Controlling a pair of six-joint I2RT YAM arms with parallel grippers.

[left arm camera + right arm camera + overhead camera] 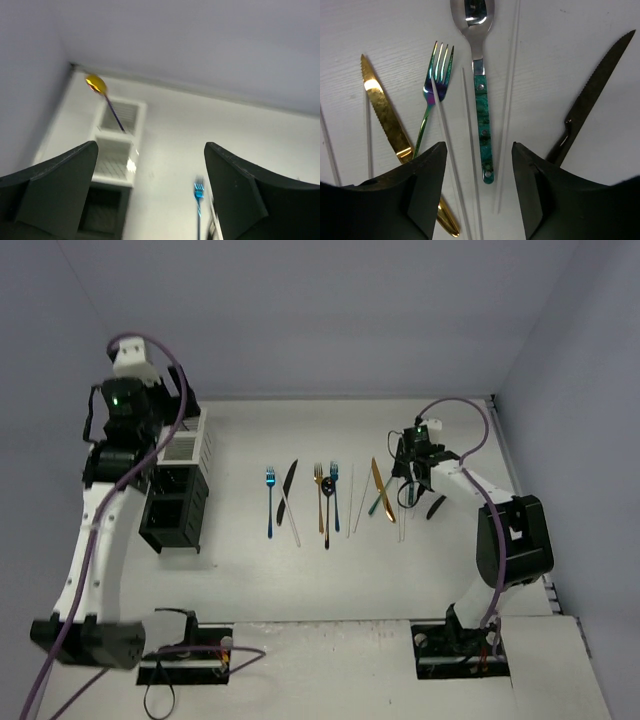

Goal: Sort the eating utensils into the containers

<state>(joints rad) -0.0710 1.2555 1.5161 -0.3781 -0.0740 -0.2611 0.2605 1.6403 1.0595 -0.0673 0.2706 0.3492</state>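
Containers (178, 495) in a row at 9 o'clock on the table (250, 580), gold-bowled spoon (95, 83) handle-down in a white one. Left gripper (150, 150) above them, jaws wide apart, nothing between. Right gripper (479, 155) at 3 o'clock, jaws apart astride the teal-handled spoon (482, 105), not touching it. Spoon looks light, stiff, slick and lies flat: pinch mid-handle. Thin chopsticks (507, 100) just beside, easy to catch too
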